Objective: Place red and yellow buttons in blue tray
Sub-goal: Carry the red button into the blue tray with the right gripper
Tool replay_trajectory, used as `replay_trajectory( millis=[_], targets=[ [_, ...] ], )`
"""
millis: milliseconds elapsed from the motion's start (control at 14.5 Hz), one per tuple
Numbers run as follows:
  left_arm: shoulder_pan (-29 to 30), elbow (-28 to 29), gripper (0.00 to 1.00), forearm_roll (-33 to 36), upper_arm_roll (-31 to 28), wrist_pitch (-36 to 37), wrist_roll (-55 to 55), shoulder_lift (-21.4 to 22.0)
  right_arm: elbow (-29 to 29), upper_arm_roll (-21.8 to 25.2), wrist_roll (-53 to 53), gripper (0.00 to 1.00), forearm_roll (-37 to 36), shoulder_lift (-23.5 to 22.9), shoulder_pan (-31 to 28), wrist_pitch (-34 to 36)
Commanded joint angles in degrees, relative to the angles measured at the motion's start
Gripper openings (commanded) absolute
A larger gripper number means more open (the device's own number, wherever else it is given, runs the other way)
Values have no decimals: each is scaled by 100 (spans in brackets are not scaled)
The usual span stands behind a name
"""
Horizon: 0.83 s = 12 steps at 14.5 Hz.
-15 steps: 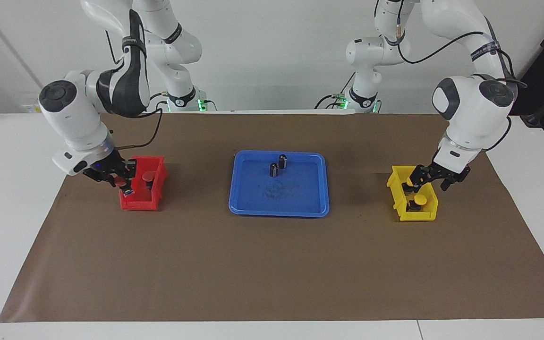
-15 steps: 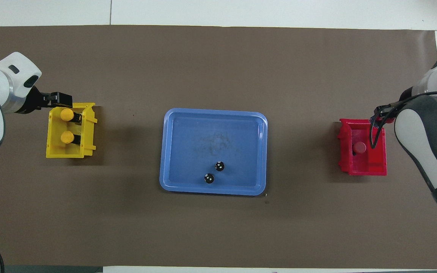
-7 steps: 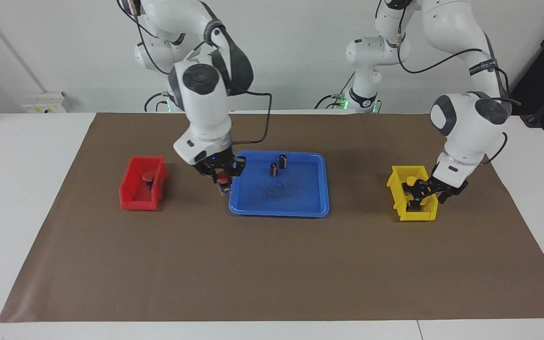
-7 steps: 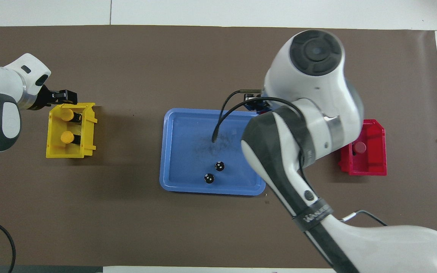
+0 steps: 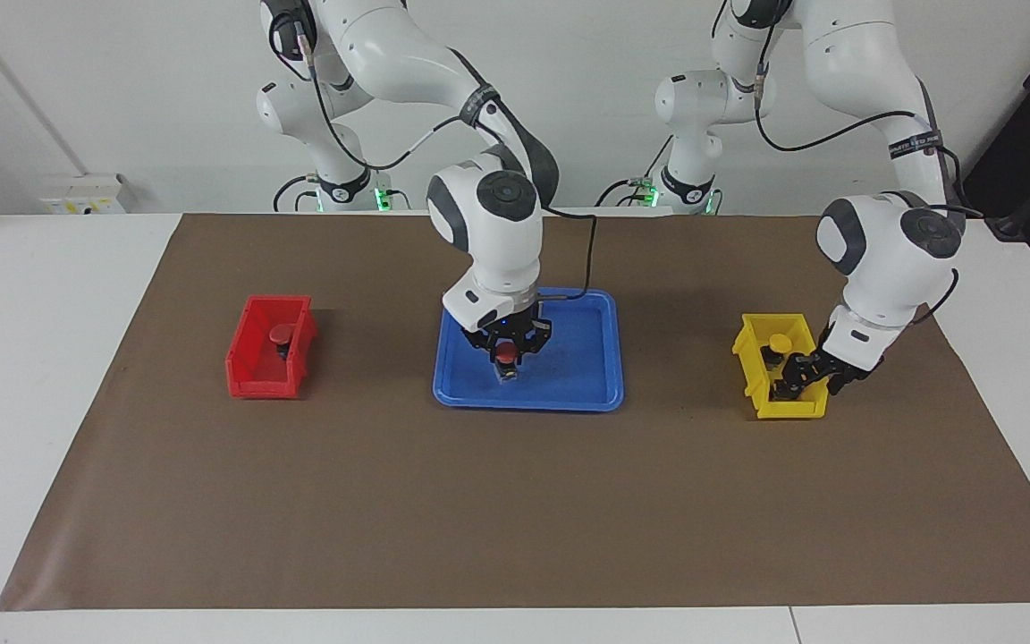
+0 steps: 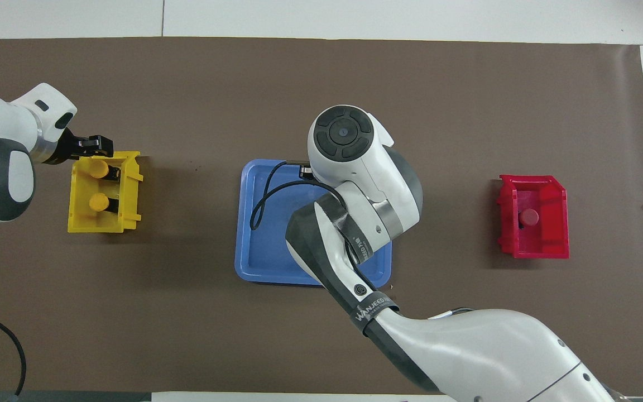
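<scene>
My right gripper [image 5: 506,354] is shut on a red button [image 5: 505,356] and holds it low over the middle of the blue tray [image 5: 569,395]; in the overhead view my own wrist hides it. A second red button [image 5: 280,334] sits in the red bin [image 5: 251,377]. My left gripper [image 5: 806,376] is open and empty over the farther end of the yellow bin [image 5: 783,410]. Two yellow buttons [image 6: 97,169] [image 6: 97,202] sit in that bin [image 6: 76,223]. In the overhead view the left gripper [image 6: 91,146] is over the bin's rim.
The two dark cylinders in the tray [image 6: 260,251] are hidden by my right arm in both views. The red bin [image 6: 539,248] stands toward the right arm's end, the yellow bin toward the left arm's end. Brown paper covers the table.
My right gripper has carried a red button from the red bin to over the tray's middle and come lower. My left gripper has stayed over the yellow bin and come lower.
</scene>
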<state>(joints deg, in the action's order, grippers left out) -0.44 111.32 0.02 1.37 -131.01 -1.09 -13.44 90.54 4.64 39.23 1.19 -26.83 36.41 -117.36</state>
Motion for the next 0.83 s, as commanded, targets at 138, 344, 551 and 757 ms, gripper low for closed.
replay_trajectory(
  millis=[138,344,551,757],
  targets=[
    [-97,197,73,-81,-14,-21,-5,123,394,37,217,33,110,125,68,-243],
    [-62,276,73,-81,-14,-4,21,167,359,37,208,71,110,125,15,-243],
    [-27,302,73,-81,-14,198,-5,210,35,81,-37,75,13,160,-194,-69],
    [-44,311,47,-81,-14,199,-49,219,77,81,-1441,75,30,747,-940,492]
  ],
)
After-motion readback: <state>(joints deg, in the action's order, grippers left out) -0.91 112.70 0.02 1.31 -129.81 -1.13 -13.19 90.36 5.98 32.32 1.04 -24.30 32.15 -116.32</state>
